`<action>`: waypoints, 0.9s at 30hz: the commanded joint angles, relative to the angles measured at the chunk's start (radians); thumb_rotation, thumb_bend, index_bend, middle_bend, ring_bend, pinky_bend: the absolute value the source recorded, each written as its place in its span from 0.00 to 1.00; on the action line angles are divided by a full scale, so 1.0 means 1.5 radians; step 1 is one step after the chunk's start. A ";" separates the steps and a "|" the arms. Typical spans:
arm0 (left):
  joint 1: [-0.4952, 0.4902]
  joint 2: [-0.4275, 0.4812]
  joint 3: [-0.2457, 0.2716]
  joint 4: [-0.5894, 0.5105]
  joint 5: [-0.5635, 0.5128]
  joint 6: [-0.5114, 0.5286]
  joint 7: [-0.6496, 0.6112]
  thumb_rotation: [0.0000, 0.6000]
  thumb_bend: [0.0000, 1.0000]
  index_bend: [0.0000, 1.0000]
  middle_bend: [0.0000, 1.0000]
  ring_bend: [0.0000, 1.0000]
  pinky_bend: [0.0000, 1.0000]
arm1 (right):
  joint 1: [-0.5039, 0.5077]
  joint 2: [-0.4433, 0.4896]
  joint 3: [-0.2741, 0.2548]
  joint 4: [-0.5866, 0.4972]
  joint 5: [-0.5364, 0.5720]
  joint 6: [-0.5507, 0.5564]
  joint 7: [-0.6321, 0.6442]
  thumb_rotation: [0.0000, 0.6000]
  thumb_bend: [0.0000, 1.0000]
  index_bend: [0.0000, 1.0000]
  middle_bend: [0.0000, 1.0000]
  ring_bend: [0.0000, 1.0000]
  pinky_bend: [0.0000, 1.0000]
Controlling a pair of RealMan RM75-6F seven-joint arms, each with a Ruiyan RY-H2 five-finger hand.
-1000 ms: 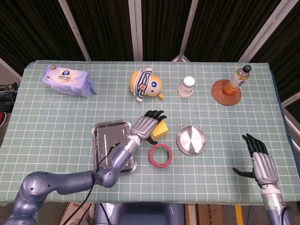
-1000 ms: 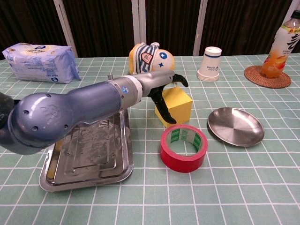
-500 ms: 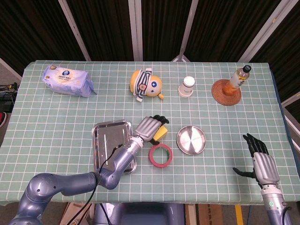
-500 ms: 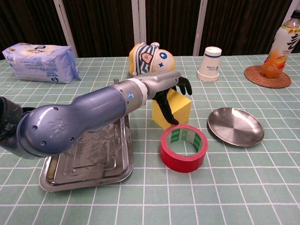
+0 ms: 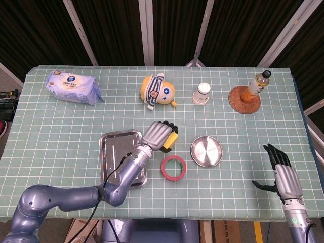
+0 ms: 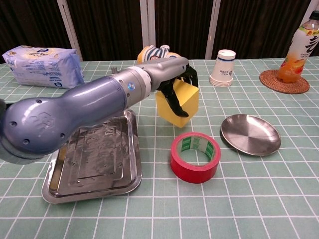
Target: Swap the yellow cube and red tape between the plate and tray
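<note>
Between the tray (image 5: 112, 152) and the plate (image 5: 206, 151), I have the left hand (image 5: 158, 135) wrapped around the cube (image 6: 177, 101). From the chest view I see the cube tilted and lifted off the cloth, with dark fingers (image 6: 174, 104) draped down its front face; from the head view only a yellow sliver shows past the knuckles. The head view alone gives me the right hand (image 5: 284, 178), far off at the near right edge, holding nothing with its fingers spread. The left forearm runs low across the tray's near right corner, the hand palm-down over the cube. The tape (image 5: 173, 167) lies flat on the cloth just below the left hand, between tray and plate, both of which are bare. Beyond the hand stands a toy (image 5: 158, 91), partly hidden behind the arm in the chest view, then a cup (image 5: 202, 93), a bottle (image 5: 257, 85) and a wipes pack (image 5: 72, 86).
</note>
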 commanded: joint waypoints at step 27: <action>0.209 0.391 0.176 -0.344 0.117 0.003 -0.080 1.00 0.33 0.36 0.24 0.24 0.41 | -0.004 -0.006 0.001 -0.013 0.002 0.010 -0.032 1.00 0.08 0.00 0.00 0.02 0.00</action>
